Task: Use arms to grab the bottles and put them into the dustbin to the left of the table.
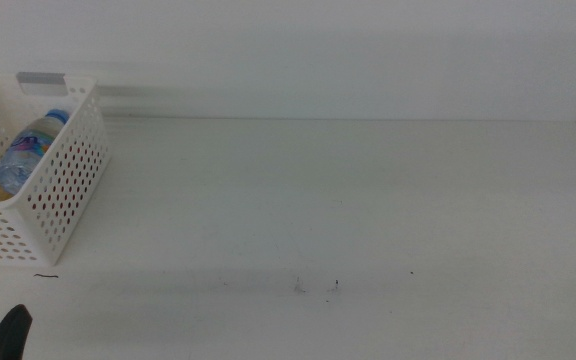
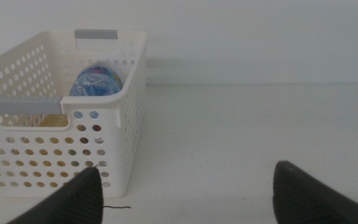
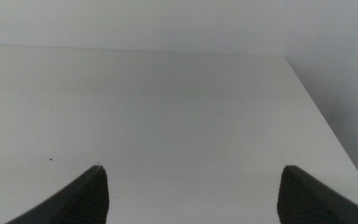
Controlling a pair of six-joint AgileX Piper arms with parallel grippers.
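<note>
Middle view: you see the white dustbin (image 1: 63,185) at the left of the surface (image 1: 368,210).
Water bottle (image 1: 28,150): it lies inside the dustbin (blue cap toward the far wall).
Left end effector (image 2: 185,193): jaws wide apart, holding nothing, just beside the dustbin.
Right end effector (image 3: 191,193): jaws wide apart, over bare surface.

A blue-capped water bottle (image 1: 26,150) lies tilted inside the white perforated dustbin (image 1: 68,195) (table's left end).
</note>
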